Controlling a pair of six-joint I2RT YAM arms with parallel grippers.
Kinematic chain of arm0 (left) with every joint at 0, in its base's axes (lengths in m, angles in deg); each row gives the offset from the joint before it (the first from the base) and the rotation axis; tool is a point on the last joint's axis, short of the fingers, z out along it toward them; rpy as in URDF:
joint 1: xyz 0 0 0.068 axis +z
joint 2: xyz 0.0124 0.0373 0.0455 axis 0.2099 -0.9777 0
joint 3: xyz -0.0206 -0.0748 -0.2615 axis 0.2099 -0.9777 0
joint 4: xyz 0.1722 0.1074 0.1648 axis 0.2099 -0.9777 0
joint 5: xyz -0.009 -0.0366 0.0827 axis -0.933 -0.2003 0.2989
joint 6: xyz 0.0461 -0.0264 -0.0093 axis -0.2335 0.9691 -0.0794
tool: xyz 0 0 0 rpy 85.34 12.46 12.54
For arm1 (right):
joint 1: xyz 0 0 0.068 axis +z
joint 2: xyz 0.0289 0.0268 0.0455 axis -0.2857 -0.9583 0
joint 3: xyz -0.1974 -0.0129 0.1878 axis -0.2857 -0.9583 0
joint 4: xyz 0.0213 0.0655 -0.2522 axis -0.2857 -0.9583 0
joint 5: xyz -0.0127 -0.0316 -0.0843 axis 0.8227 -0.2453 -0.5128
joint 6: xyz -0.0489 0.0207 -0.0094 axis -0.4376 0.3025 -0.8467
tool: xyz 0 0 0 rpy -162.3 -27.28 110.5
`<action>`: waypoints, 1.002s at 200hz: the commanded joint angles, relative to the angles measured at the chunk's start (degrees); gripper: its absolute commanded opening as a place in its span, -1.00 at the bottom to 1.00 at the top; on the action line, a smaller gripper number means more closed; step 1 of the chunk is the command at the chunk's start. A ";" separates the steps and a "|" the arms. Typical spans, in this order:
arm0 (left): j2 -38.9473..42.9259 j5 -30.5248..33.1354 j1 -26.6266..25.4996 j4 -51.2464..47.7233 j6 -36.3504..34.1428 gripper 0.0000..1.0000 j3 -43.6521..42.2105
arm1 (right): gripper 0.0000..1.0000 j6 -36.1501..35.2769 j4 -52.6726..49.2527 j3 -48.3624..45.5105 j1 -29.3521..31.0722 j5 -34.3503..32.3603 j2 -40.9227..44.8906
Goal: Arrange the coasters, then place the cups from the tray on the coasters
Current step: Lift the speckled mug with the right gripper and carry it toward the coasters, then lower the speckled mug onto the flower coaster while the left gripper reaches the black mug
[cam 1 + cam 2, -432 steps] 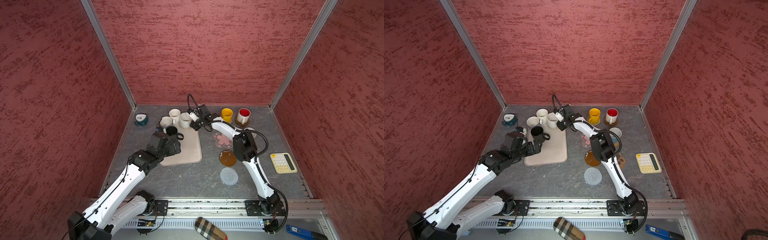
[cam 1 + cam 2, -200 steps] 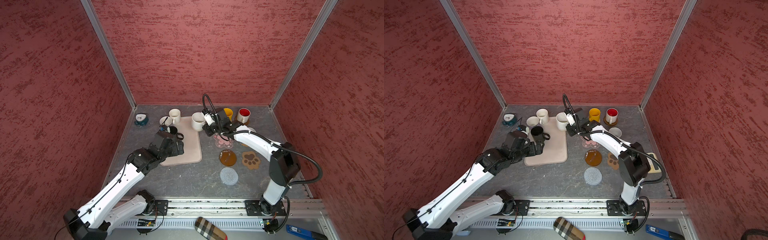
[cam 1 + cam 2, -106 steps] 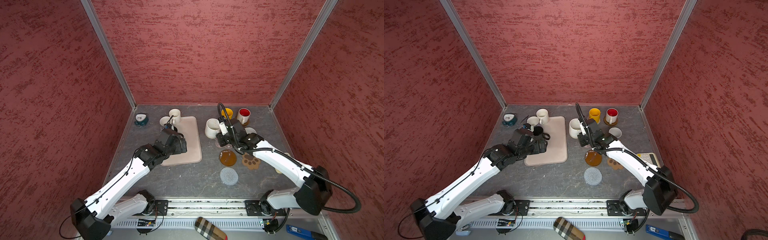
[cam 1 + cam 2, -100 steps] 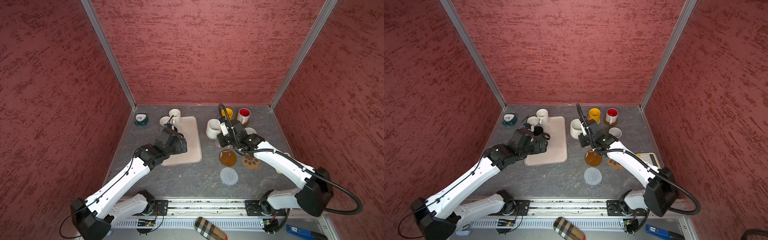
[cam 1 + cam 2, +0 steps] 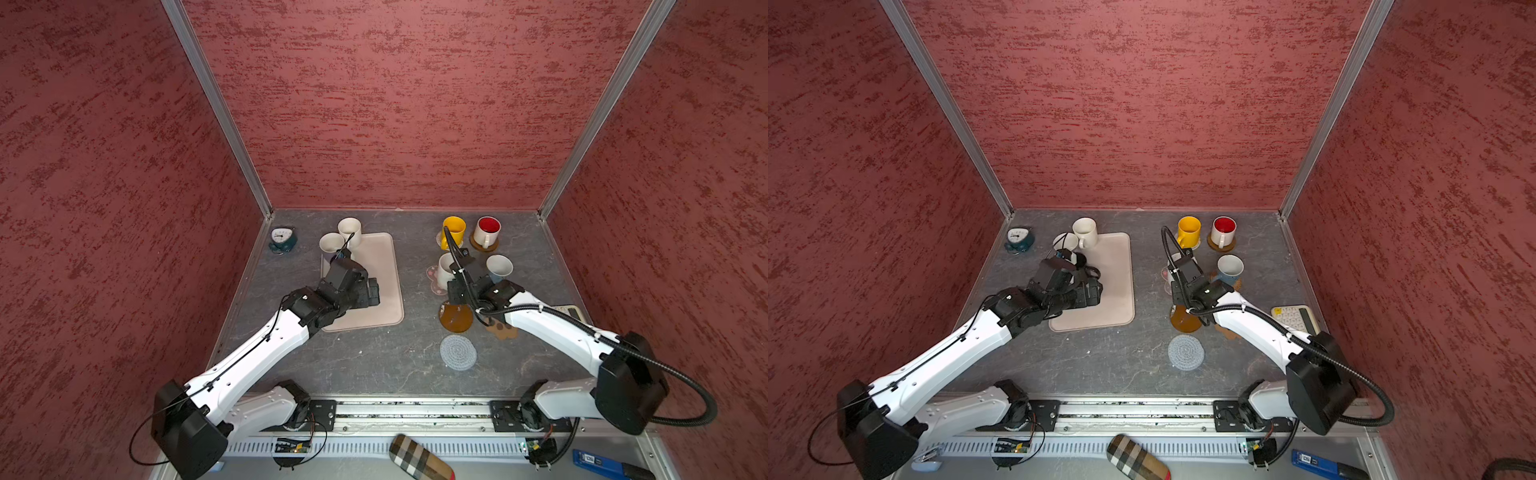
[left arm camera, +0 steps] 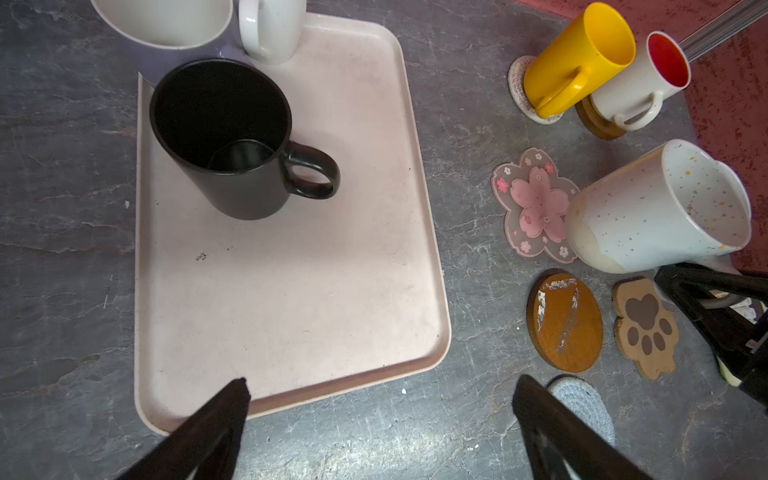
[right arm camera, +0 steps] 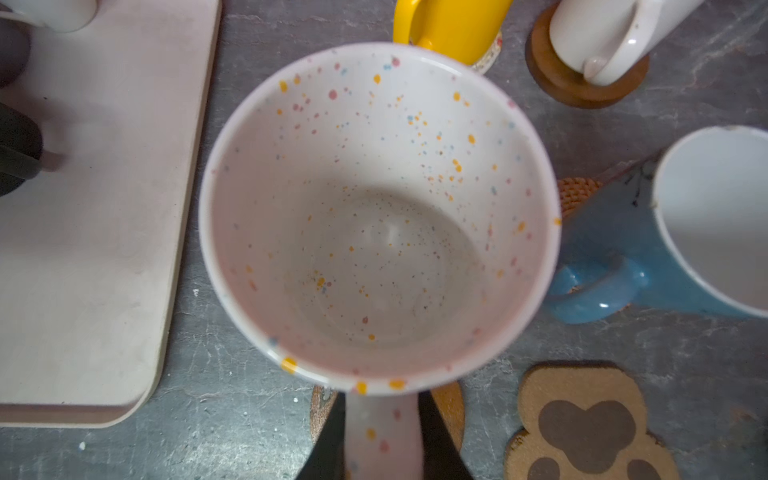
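Right tool (image 7: 382, 440): closed narrow on the handle of the speckled white mug (image 7: 374, 208). The right wrist view best shows this pinch and the glossy, colour-flecked interior.

Left wrist view adds: the mug's base overlaps the petal-shaped pink flower coaster (image 6: 536, 203); contact cannot be told.

Left tool (image 6: 380, 399): wide, holding nothing, over the smooth beige tray (image 6: 291, 291), near the black mug (image 6: 220, 137).

Soft even light, faint shadows, top views bow at edges, and the speckled mug (image 7: 374, 208) seems blurred close-up.
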 commanded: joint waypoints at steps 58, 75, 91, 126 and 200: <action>-1.18 0.41 -0.39 4.71 0.51 1.00 -2.10 | -1.00 0.85 17.41 -0.13 -3.80 -3.37 -4.95; -1.72 0.42 -0.33 5.09 0.34 1.00 -2.03 | -1.00 0.72 19.28 -0.41 -5.15 -1.60 -6.87; -2.44 0.60 -0.31 5.23 0.24 0.99 -1.80 | -1.00 0.66 20.51 -0.40 -5.97 -0.44 -8.13; -3.57 1.09 -0.18 5.43 -0.15 0.99 -1.52 | -1.00 -0.09 22.77 -0.59 -6.67 0.51 -10.38; -5.00 0.88 -0.05 5.67 -0.39 0.99 -1.27 | -1.00 -0.49 25.60 -1.37 -6.95 3.05 -11.62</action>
